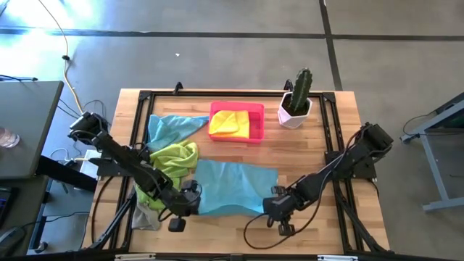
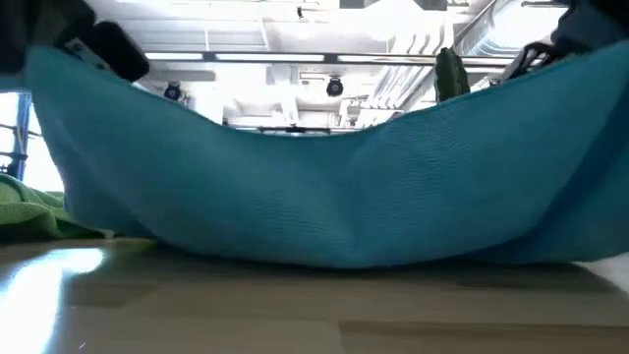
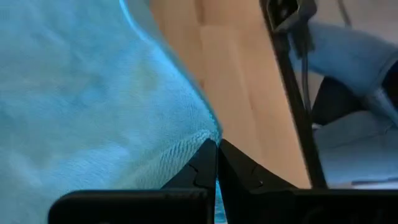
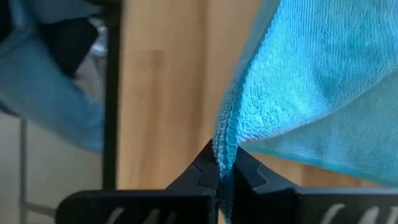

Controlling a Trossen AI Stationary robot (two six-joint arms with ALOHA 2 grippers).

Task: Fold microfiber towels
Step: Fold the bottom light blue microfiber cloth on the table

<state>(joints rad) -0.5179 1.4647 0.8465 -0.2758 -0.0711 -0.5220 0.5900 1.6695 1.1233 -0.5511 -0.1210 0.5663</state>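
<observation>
A teal-blue microfiber towel lies mid-table; in the low view it stretches like a curtain between both grippers. My left gripper is shut on its near left corner and my right gripper on its near right corner. A lime green towel, a second light blue towel and a grey towel lie bunched on the left. A yellow towel rests in the pink tray. My left gripper pinches the teal towel's corner between its two fingertips, slanting down from the left. The corner is raised and the cloth sags from it toward the table. My right gripper pinches the opposite near corner as a bunched fold, slanting down from the right. That corner is raised too; the towel's middle touches the table.
A cactus in a white pot stands at the far right, beside the pink tray. A black frame runs around the tabletop. Bare wood shows to the right of the teal towel and along the near edge.
</observation>
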